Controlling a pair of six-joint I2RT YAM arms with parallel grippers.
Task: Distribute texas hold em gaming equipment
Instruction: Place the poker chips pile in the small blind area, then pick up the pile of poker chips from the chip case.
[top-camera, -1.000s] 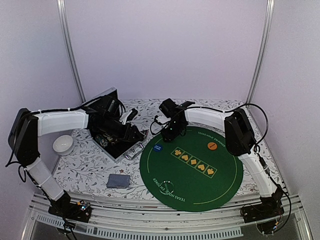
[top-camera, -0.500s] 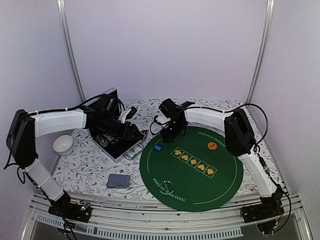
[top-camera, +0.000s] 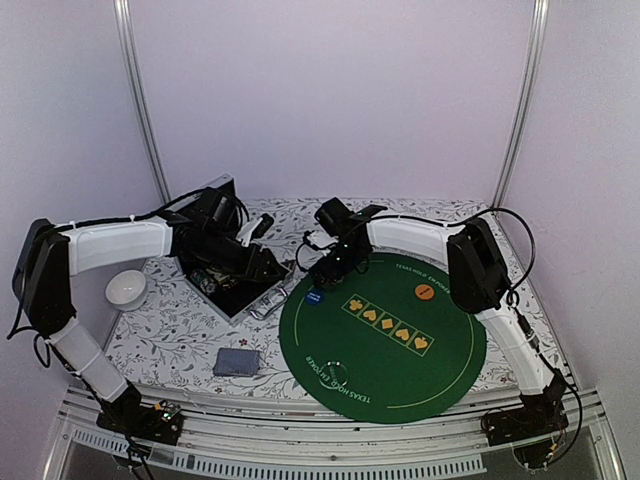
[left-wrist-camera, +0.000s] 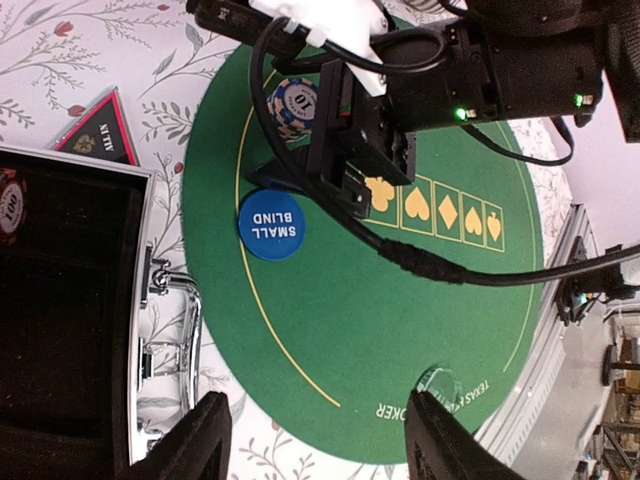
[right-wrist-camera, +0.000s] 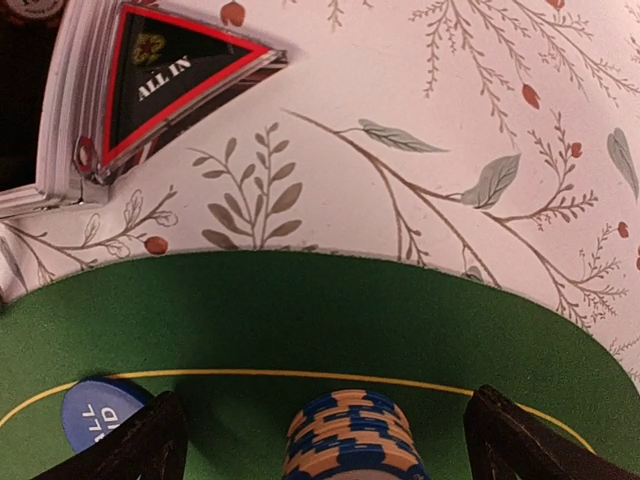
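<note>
- The right gripper is seen spread wide above the far left rim of the green mat, towards the middle of the table's far edge.
- A chip stack, striped blue and tan, is stood on the mat between the right gripper's fingers. A gap is seen on each side, so nothing is gripped.
- The left gripper is held open and empty over the aluminium case, towards the far left corner.
- A blue disc, marked SMALL BLIND, is laid flat on the mat just beside the stack, on the side of the near edge.
- An orange disc is laid on the mat's far right part.
- A black triangle, red-edged and marked ALL IN, is laid on the flowered cloth against the case's rim.
- The playing cards are piled near the near edge, left of the mat.
</note>
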